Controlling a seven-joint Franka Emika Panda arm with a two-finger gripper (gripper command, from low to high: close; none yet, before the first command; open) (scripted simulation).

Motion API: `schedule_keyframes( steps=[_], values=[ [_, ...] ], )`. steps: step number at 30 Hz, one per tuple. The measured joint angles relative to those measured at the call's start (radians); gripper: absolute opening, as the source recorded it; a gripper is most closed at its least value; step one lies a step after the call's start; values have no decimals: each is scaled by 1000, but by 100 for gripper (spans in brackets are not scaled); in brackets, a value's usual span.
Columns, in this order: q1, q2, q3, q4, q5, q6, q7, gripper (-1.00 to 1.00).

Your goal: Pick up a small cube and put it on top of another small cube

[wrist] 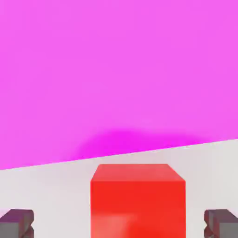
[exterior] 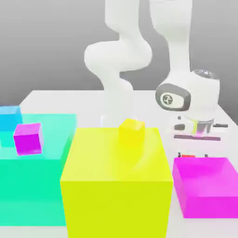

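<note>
A white table (exterior: pixel 69 100) carries a big teal block (exterior: pixel 28 186), a big yellow block (exterior: pixel 116 195), a big magenta block (exterior: pixel 207 188) and, just behind it, the small red cube (wrist: pixel 138 200).

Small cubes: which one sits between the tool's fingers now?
The tiny red cube, beside the big magenta block. The small yellow cube and small magenta cube sit atop other blocks.

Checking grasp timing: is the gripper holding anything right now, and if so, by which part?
Nothing is held. The gripper is open, its fingertips standing apart on either side of the small red cube, not touching it.
</note>
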Motion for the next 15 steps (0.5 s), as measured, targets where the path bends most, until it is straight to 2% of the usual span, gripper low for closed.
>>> schedule_keyframes(
  steps=[2, 3, 10, 15],
  values=[
    [84, 40, -95, 8, -44, 34, 33, 0],
    [119, 58, -134, 11, -58, 50, 43, -100],
    [128, 62, -144, 12, -60, 55, 45, -100],
    [-21, -27, 39, -9, 68, -14, -51, -100]
  ],
)
